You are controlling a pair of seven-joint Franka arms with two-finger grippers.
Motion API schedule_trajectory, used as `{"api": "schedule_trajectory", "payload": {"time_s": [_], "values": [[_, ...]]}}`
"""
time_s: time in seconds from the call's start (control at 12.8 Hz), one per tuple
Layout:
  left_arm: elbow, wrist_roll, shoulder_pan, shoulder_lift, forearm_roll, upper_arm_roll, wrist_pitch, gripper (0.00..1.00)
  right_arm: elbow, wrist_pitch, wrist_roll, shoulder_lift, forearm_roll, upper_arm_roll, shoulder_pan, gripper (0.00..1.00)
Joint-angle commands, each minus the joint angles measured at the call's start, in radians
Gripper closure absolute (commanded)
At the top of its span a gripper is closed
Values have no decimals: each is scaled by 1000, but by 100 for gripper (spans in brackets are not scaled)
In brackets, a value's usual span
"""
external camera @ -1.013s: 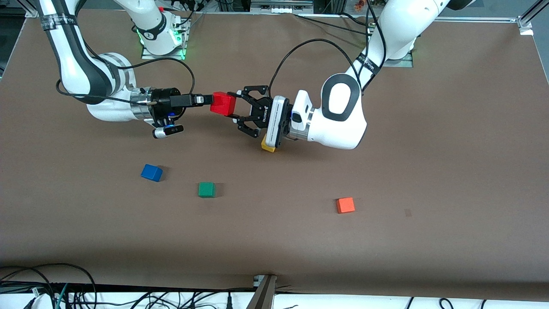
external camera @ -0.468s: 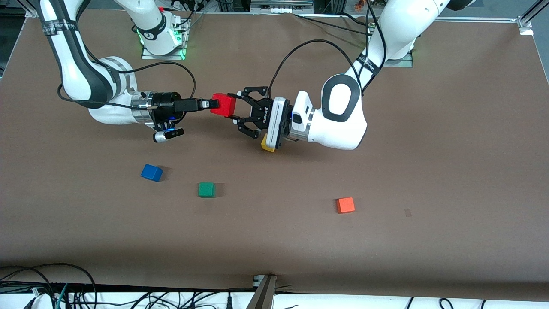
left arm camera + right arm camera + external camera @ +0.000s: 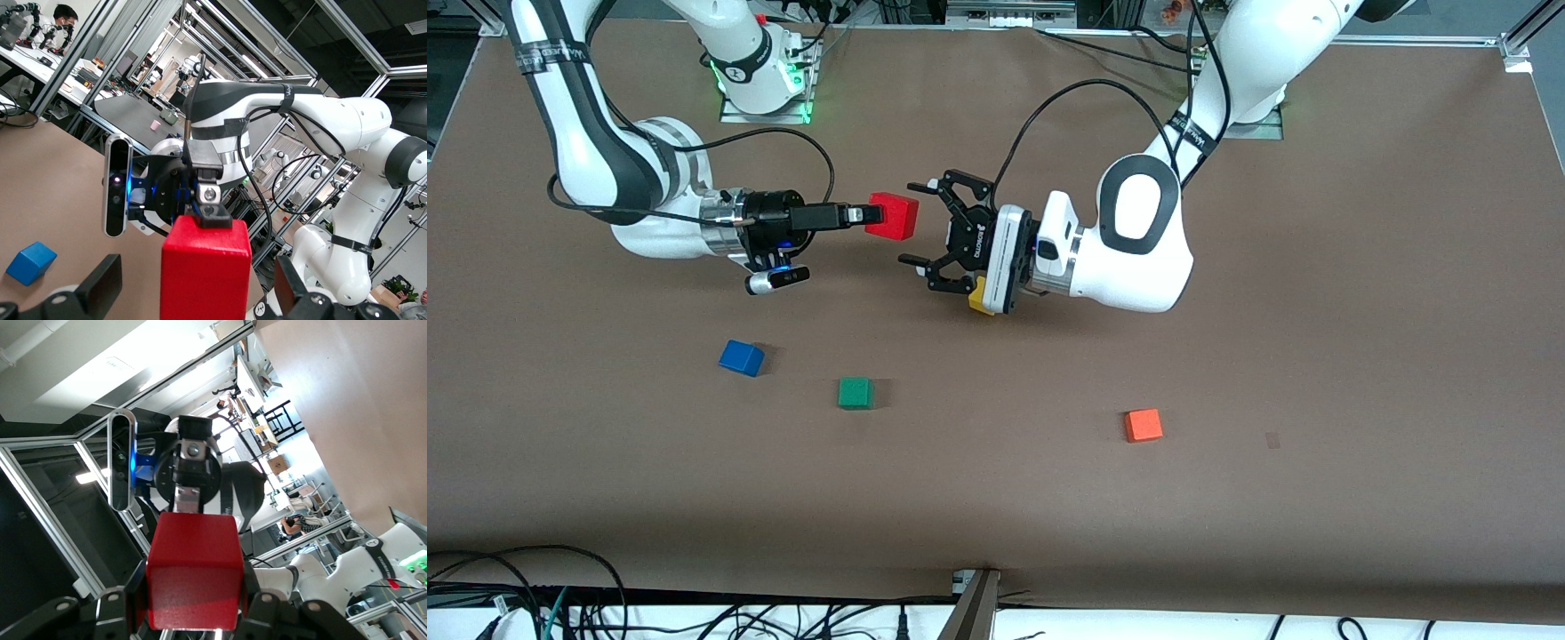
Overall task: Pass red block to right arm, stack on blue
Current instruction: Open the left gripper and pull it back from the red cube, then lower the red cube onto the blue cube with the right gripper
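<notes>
Above mid-table, right hand point(image 3: 871, 213) gripping red block point(image 3: 894, 216), left hand point(image 3: 927, 224) spread wide, free.

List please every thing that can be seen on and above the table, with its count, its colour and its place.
red block: 1, red, in the air over the table, held by the right gripper
blue cube: 1, blue, on the table toward the right arm's end
green cube: 1, green, beside the blue cube, a little nearer to the front camera
orange cube: 1, orange, toward the left arm's end, nearest to the front camera
yellow cube: 1, yellow, partly hidden under the left gripper
table: 1, brown
right gripper: 1, black, shut on the red block
left gripper: 1, black fingers on a white-grey body, open, facing the red block without touching it
</notes>
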Motion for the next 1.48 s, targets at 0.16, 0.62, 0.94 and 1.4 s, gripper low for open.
{"api": "schedule_trajectory", "payload": {"time_s": [0.16,0.62,0.94,1.4], "values": [[8,-20,124,-19,84,8,-22,0,50,85,7,-1,-187,-5,-9,93],[11,-381,391,-186,708,10,-353,0,260,210,292,55,-821,-25,-14,93],[20,-534,505,-333,1128,11,-496,0,345,210,340,111,-1312,-40,-14,93],[6,-846,516,-520,1556,-7,-563,0,526,210,322,311,-1954,-45,0,93]]}}
